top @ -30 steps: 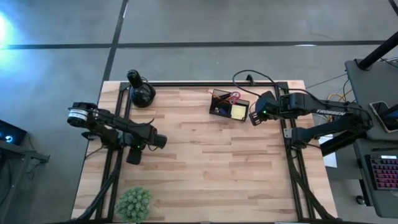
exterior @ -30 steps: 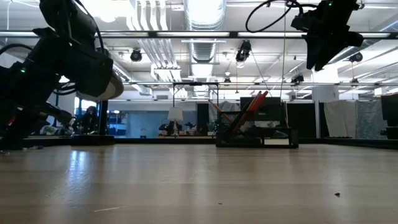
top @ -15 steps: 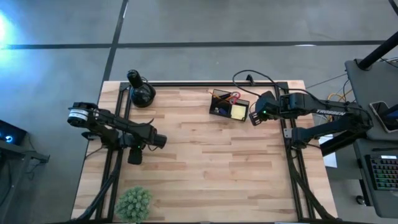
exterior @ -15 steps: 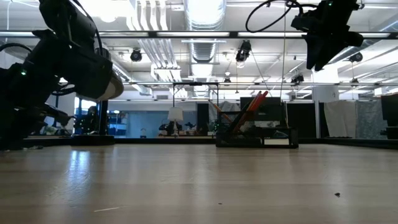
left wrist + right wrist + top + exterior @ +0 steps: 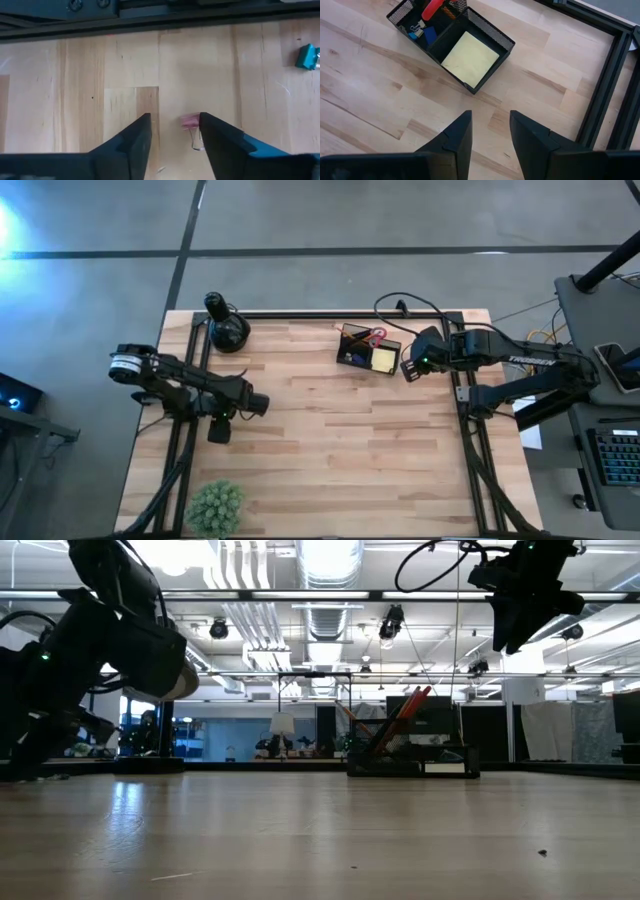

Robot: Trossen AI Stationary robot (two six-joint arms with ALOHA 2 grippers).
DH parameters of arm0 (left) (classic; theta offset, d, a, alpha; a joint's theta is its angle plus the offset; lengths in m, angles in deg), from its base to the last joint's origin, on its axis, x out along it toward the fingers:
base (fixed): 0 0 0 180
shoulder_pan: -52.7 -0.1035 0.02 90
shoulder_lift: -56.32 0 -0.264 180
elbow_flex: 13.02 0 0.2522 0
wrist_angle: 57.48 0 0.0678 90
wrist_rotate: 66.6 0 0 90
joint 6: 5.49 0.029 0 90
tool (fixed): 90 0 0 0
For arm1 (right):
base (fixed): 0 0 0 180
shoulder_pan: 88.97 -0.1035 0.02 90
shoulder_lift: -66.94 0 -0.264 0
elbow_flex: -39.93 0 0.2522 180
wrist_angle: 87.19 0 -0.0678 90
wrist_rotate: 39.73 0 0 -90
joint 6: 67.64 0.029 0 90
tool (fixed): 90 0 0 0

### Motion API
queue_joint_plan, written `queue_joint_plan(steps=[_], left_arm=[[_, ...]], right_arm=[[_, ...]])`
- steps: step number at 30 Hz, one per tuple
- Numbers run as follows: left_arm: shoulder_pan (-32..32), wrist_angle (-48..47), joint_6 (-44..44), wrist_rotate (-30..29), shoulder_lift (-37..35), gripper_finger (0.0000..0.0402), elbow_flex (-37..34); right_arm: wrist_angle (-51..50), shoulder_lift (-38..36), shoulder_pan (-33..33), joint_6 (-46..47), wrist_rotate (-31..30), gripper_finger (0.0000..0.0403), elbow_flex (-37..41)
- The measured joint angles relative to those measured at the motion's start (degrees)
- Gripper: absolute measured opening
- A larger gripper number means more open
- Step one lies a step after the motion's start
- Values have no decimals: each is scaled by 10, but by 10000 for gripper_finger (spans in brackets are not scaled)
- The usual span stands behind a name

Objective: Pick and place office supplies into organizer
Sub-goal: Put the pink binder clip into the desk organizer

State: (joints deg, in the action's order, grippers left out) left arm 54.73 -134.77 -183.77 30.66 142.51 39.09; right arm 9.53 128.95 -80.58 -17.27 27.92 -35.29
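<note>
Desk [image 5: 330, 440]: pale wood planks with a black frame, filling the middle of the high view; most of its surface bare.
Right arm: enters from the right edge of the high view, reaching toward the upper centre.
Left arm: stands at the desk's left side in the high view, bent over the desk's left part.
Organizer [image 5: 369, 349]: black mesh box, upper centre of the high view, upright on the desk, just beside the right pincer.
Plant [image 5: 215, 506]: small and green, lower left of the high view; not part of the task.
Round black object [image 5: 227, 328]: upper left of the desk, with an upright knob.
Sticky-note pad [image 5: 470, 59]: yellow square, lying flat in the organizer's large compartment.
Scissors [image 5: 433, 7]: red handle standing in a rear compartment, top of the right wrist view.
Right pincer [image 5: 490, 131]: fingers apart, holding nothing, raised above bare desk near the organizer.
Left pincer [image 5: 174, 134]: fingers apart, empty, above the desk at the left.
Pink binder clip [image 5: 190, 122]: small, on the desk, seen between the left fingers.
Teal clip [image 5: 306, 56]: right edge of the left wrist view, well apart.
Step in hand: judged to be the left arm's approach to the pink clip.
Next move: lower straight, centre the clip, close, then carry to the organizer.
</note>
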Motion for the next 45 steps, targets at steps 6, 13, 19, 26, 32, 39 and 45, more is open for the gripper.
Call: queue_joint_plan(steps=[6, 13, 19, 26, 32, 39, 45], left_arm=[[-2, -1, -14, -5, 0, 195, 0], [-2, 0, -8, -21, -1, 201, 4], [-2, 1, 5, -33, -1, 201, 11], [-2, 1, 37, -32, -1, 174, 12], [-2, 1, 49, -30, -1, 135, 12], [-2, -4, 47, -33, -22, 130, 14], [-2, -4, 42, -37, -26, 130, 12]], right_arm=[[0, 0, 0, 0, 0, 123, 0], [0, 0, 0, 0, 0, 123, 0], [0, 0, 0, 0, 0, 123, 0], [0, 0, 0, 0, 0, 123, 0], [0, 0, 0, 0, 0, 123, 0], [0, 0, 0, 0, 0, 123, 0], [0, 0, 0, 0, 0, 123, 0]])
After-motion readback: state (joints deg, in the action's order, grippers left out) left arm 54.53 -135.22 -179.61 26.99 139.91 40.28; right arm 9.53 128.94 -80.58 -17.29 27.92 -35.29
